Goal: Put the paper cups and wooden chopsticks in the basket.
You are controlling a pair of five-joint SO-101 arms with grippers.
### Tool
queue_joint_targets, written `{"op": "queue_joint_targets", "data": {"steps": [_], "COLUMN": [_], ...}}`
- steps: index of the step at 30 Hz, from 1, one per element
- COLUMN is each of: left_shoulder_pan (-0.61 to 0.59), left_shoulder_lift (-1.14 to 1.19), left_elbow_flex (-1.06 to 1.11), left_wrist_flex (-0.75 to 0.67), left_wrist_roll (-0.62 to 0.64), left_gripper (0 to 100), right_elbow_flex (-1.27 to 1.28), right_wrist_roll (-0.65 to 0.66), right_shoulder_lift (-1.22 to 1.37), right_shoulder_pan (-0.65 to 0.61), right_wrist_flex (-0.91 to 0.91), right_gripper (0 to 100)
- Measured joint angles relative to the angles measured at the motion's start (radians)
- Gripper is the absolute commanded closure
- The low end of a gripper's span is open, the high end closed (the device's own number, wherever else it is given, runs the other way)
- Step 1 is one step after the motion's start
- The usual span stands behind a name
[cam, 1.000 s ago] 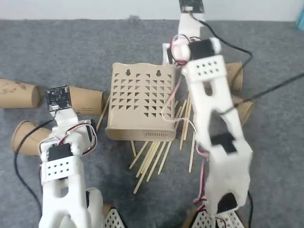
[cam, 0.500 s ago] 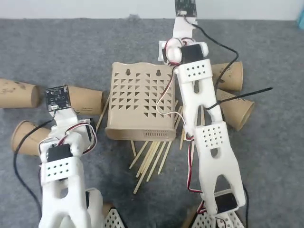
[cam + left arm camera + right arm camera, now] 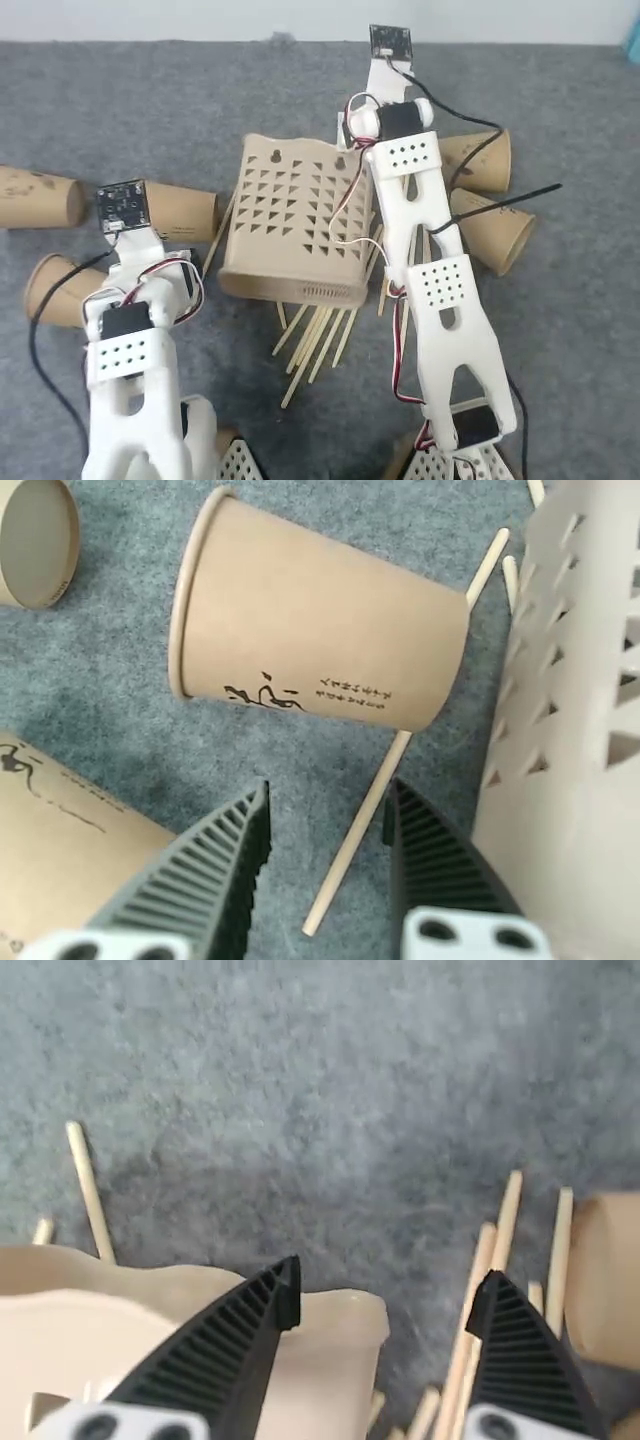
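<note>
left gripper [image 3: 328, 792] open and empty over a chopstick [image 3: 362, 825], paper cup [image 3: 320, 640] just ahead, right gripper [image 3: 390, 1275] open too, straddling the basket [image 3: 150, 1305] corner, fuzzy grey bench [image 3: 300, 1060]

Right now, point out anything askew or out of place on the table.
The basket lies tipped over, perforated wall up, skewed on top of scattered chopsticks that poke out from under it. Its corner sits between the open fingers of the right gripper. The paper cups all lie on their sides.
</note>
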Motion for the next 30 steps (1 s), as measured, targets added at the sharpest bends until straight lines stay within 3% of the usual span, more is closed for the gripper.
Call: {"op": "queue_joint_targets", "data": {"steps": [3, 9, 30], "left_shoulder_pan": [0.000, 0.000, 0.000], "left_shoulder_lift": [0.000, 0.000, 0.000], "left_elbow_flex": [0.000, 0.000, 0.008], "left_wrist_flex": [0.000, 0.000, -0.028], "left_wrist_roll": [0.000, 0.000, 0.000], "left_gripper": [82, 82, 82], "right_elbow_flex": [0.000, 0.000, 0.034], "right_wrist_roll": [-0.002, -0.002, 0.029], "right_shoulder_lift": [0.000, 0.000, -0.127], "right_shoulder_pan": [-0.014, -0.058, -0.106], "right_wrist_flex": [0.057, 0.107, 0.115], "right_gripper": [77.2, 99.6, 99.1]}}
